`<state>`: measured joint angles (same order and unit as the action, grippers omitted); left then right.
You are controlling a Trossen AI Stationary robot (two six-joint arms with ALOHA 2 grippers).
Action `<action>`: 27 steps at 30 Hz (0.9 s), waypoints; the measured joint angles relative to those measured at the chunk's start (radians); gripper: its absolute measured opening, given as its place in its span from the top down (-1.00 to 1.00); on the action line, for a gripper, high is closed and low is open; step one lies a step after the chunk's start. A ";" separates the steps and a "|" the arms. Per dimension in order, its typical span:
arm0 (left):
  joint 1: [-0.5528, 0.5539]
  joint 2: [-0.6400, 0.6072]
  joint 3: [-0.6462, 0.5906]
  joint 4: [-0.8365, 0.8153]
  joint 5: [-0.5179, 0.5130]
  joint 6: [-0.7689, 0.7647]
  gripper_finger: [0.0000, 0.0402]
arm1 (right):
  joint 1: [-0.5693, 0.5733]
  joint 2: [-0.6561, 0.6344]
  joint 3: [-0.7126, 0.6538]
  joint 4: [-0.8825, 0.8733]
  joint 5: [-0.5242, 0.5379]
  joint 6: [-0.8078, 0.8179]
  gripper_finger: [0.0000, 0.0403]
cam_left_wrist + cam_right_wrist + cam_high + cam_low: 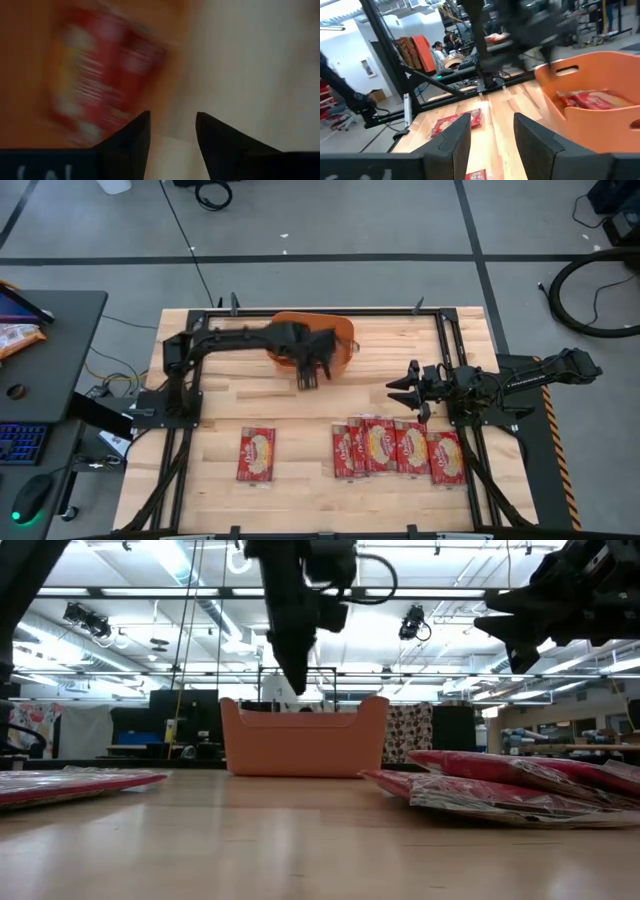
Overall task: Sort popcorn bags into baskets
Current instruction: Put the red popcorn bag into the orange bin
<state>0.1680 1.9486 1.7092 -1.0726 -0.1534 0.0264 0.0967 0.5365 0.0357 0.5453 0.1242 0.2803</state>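
The orange basket (345,332) stands at the table's far middle, and red popcorn bags lie inside it, blurred in the left wrist view (95,85). My left gripper (309,377) hangs open and empty over the basket's near edge (172,120), above the rim in the low view (295,670). My right gripper (400,390) hovers open to the basket's right (490,125), above the table. A lone bag (257,453) lies flat near the front. Several more bags (400,448) lie side by side, overlapping, at the front right (520,780).
Black frame rails (470,450) run along both sides of the table. Bare wood (300,415) lies between the basket and the bags. A side desk at the left holds a mouse (30,500) and an orange-and-white packet (15,335). People sit in the room beyond (440,47).
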 joint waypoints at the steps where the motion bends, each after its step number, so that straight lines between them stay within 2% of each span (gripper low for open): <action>1: -0.031 0.000 0.000 -0.032 0.021 -0.067 0.19 | 0.000 0.000 0.000 0.001 0.016 -0.004 0.24; 5: -0.169 0.008 0.000 -0.166 0.045 -0.359 0.18 | 0.000 0.000 0.000 0.005 0.083 -0.043 0.24; 10: -0.328 0.032 0.000 -0.168 -0.056 -0.769 0.18 | -0.001 0.000 0.000 0.012 0.126 -0.094 0.24; 13: -0.388 0.050 0.000 -0.208 -0.054 -0.988 0.18 | -0.001 0.005 0.000 0.060 0.126 -0.114 0.24; 15: -0.419 0.067 -0.001 -0.235 -0.030 -1.118 0.18 | -0.001 0.006 0.000 0.088 0.113 -0.137 0.24; 18: -0.453 0.097 -0.001 -0.282 0.064 -1.293 0.18 | -0.001 0.004 0.000 0.099 0.064 -0.181 0.24; 22: -0.494 0.159 -0.001 -0.277 0.190 -1.439 0.18 | -0.001 0.004 0.000 0.106 0.043 -0.253 0.24; 27: -0.525 0.218 -0.001 -0.334 0.249 -1.480 0.20 | -0.001 0.004 0.000 0.165 0.064 -0.346 0.24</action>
<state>-0.3571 2.1666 1.7081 -1.4069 0.0956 -1.4540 0.0959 0.5404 0.0357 0.7101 0.1878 -0.0655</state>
